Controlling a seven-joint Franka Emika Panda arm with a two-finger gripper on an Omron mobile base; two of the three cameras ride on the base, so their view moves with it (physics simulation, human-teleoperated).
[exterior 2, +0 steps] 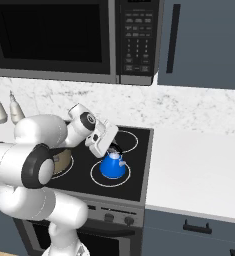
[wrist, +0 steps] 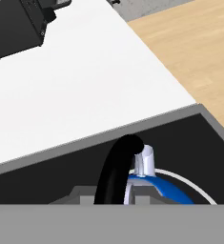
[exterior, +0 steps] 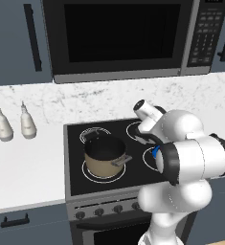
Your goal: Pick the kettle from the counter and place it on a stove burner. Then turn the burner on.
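The bright blue kettle (exterior 2: pixel 112 167) stands upright on the front right stove burner (exterior 2: pixel 110 185), a thin white ring on the black cooktop. My gripper (exterior 2: pixel 111 148) hangs right above it, fingers down around the black arched handle (wrist: pixel 116 167). In the hand view the gripper (wrist: pixel 112 196) straddles that handle, with the pale spout and blue body (wrist: pixel 154 185) just beyond. Whether the fingers still press on the handle I cannot tell. In the left base view my arm hides all of the kettle (exterior: pixel 155 152) but a blue sliver. The white counter (exterior 2: pixel 199 170) lies right of the stove.
A tan pot (exterior: pixel 103 155) with a dark inside sits on the front left burner. Stove knobs (exterior: pixel 99 211) line the front panel. Two pale bottles (exterior: pixel 4 125) stand on the left counter by the marble wall. A microwave (exterior: pixel 118 33) hangs over the stove.
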